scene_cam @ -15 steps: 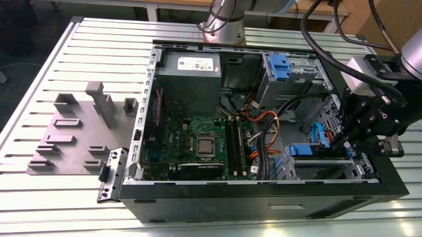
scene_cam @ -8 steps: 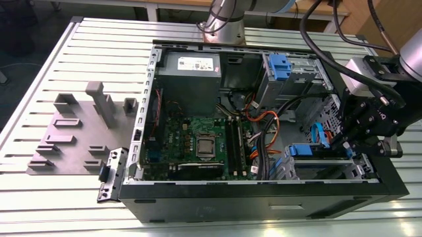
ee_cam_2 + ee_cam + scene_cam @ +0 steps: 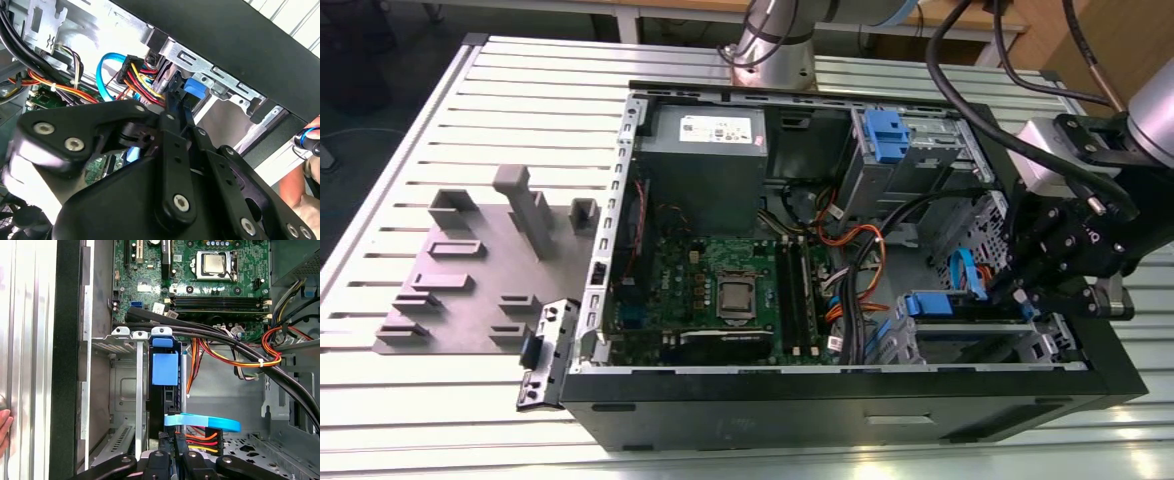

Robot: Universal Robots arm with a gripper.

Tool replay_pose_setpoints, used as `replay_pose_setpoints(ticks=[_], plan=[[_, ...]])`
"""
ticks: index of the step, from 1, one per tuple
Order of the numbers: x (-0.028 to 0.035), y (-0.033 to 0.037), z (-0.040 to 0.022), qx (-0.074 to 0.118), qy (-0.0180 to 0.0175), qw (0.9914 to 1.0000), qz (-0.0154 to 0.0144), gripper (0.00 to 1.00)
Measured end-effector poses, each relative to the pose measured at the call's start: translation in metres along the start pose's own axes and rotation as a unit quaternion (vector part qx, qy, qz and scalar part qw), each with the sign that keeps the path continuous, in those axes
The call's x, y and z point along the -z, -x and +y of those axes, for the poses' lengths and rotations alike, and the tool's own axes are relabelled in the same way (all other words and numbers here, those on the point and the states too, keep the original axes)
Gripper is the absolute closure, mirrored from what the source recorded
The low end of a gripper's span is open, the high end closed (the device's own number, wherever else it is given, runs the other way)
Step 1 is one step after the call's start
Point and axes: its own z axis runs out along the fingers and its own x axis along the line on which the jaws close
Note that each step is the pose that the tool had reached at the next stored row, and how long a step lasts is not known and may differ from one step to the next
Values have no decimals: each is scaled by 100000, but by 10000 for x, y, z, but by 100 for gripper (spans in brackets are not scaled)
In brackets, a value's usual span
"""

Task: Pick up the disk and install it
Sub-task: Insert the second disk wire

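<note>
1. Gripper (image 3: 170,460) low in the drive cage of the open computer case (image 3: 854,410), fingers closed on the rear edge of the disk (image 3: 164,371) beside its cable plugs.
2. Disk standing on edge in its blue carrier, seated in a metal bay slot (image 3: 136,390), blue tab outward; appears largely inserted.
3. Just beyond, blue data cable (image 3: 210,423) and orange-red power wires (image 3: 235,357) crowding the slot; likely snagging or pinching against the fingers.
4. Possible jamming from a tilted carrier against the rails.
5. Farther off, motherboard (image 3: 200,275); hand (image 3: 4,427) outside the case wall.
</note>
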Motion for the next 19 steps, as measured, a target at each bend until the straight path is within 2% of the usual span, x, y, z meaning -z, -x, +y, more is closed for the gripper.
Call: replay_pose_setpoints(ticks=[3,5,6,8,10,11,14,19], plan=[[0,0,0,-1,-3,100000,12,77],[2,0,0,-3,-4,100000,34,65],[2,0,0,-2,-4,100000,35,65],[2,-1,0,-4,-5,100000,39,53],[1,0,0,-5,-5,100000,39,53],[1,0,0,-3,-6,100000,39,47],[25,0,1,-3,-5,100000,22,47],[146,-1,8,-6,-5,100000,20,47]])
